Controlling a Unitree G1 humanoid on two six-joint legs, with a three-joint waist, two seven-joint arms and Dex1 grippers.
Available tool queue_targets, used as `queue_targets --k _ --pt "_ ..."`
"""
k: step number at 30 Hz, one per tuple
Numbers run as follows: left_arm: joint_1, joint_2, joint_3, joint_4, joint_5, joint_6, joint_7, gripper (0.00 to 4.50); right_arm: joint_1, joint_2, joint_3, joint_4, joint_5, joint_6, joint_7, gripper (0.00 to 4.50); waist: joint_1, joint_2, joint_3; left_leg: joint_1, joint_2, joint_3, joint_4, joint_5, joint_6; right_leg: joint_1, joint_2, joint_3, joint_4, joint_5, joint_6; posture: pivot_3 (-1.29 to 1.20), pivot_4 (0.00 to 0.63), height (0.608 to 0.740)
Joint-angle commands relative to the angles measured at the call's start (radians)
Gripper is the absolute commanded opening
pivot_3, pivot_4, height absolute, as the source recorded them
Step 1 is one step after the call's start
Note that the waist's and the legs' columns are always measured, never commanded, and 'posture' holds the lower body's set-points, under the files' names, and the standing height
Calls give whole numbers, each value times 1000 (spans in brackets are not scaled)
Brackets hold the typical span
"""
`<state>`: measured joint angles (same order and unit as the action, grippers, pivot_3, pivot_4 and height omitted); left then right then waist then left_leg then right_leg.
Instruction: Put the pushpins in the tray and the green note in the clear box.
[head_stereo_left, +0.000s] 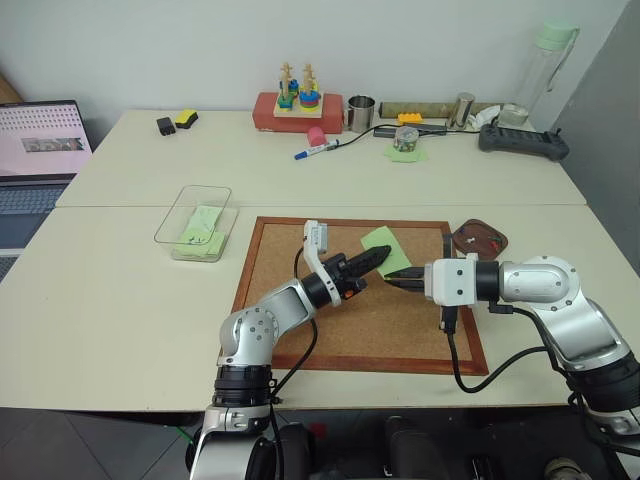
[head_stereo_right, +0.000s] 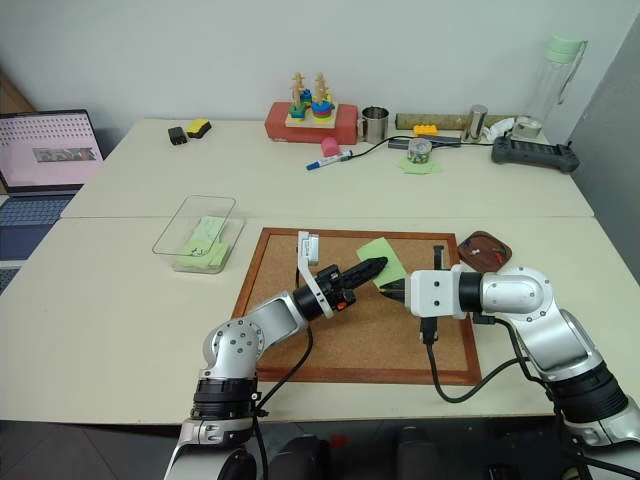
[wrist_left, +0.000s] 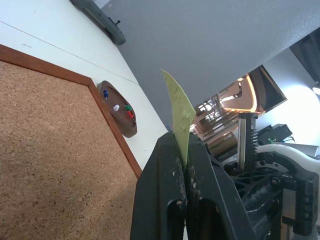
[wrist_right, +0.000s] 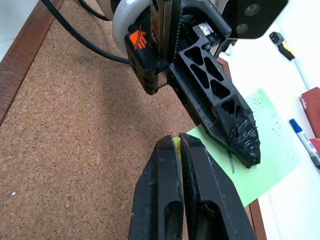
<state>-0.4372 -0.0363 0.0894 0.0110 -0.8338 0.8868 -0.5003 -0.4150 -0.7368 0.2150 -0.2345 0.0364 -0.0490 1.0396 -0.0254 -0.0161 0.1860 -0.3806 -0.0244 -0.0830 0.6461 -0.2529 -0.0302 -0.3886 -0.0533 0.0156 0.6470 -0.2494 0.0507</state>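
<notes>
The hands are above the cork board (head_stereo_left: 300, 300): the left hand (head_stereo_left: 382, 255) is clamped on the green note, and the right hand (head_stereo_left: 392, 279) pinches a yellow pushpin, likely bound for the tray. Pushpins (wrist_left: 123, 105) lie in the tray (head_stereo_left: 495, 232).

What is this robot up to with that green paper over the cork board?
It is holding a green note in its left hand above the cork board while its right hand takes away a pushpin. The left gripper has its fingers shut on the note, and the right gripper is shut on a yellow pushpin. The clear box, where the note should go, already holds other green notes. The tray beside the board has pushpins in it.
</notes>
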Motion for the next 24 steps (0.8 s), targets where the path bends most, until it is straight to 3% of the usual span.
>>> queue_targets --k 1,11,18,24 --pt "-7 -9 -14 24 35 -38 18 70 -11 -1 -63 -62 22 -18 -36 0 0 0 0 0 0 0 0 0 0 0 0 0 0 0 0 0 150 740" --pt "-27 -21 11 90 88 -136 41 70 48 -48 -281 -53 75 214 -167 0 8 0 0 0 0 0 0 0 0 0 0 0 -1 0 0 0 150 740" --pt "11 9 41 -45 47 -121 55 70 -17 7 -331 242 43 388 -350 0 5 0 0 0 0 2 0 0 0 0 0 1 0 0 0 0 150 740" --pt "68 23 31 -133 45 -122 75 70 -111 49 -297 529 5 353 -400 0 3 0 0 0 -1 2 0 0 0 -1 0 2 -1 0 0 0 150 740"
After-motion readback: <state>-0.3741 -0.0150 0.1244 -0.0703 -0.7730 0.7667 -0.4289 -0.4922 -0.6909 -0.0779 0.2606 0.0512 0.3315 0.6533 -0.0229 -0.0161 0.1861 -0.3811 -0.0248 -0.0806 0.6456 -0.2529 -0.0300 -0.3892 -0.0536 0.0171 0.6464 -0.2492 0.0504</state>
